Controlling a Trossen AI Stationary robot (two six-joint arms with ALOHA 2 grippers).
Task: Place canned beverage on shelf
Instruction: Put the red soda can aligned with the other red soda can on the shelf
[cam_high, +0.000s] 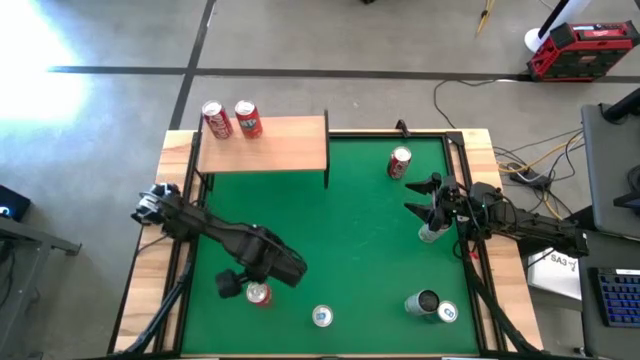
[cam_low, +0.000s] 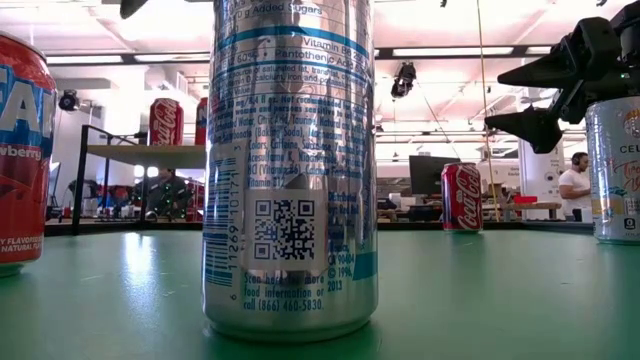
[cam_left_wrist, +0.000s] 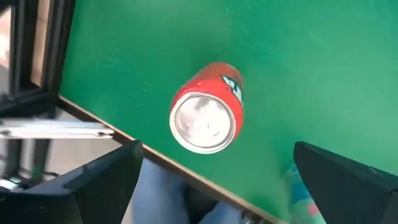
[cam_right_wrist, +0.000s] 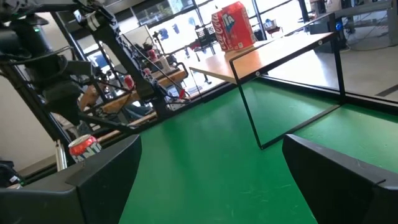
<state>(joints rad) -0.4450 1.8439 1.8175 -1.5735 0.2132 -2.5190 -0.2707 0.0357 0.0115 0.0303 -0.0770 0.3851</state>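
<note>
Green mat (cam_high: 350, 230): covering the table and carrying every loose can; the largest item in the lot.
Shelf (cam_high: 290, 145): light-wood board on thin black legs, standing at the mat's far left corner; two red cans (cam_high: 232, 120) are already sitting at its left end, and the rest of the board is lying bare.
Left gripper (cam_high: 245, 285): hovering over the near edge of the mat, jaws spread wide and holding nothing, looking straight down on the red can below it.
Right gripper (cam_high: 425, 198): waiting by the right edge, jaws also standing wide and empty, just beside a silver can (cam_high: 431, 232).
Red can, next up (cam_left_wrist: 207, 107): standing upright close to the mat's near edge, just off to one side of the left jaws.
Other cans: a red one (cam_high: 399, 163) near the far right, a blue-and-silver one (cam_high: 322, 316) at the near edge, two more (cam_high: 432, 306) at the near right.
Handling advice: judging by the wrist view, centring the jaws on the can before descending is looking wise; gripping mid-body and lifting clear of the board edge should be keeping it upright.
</note>
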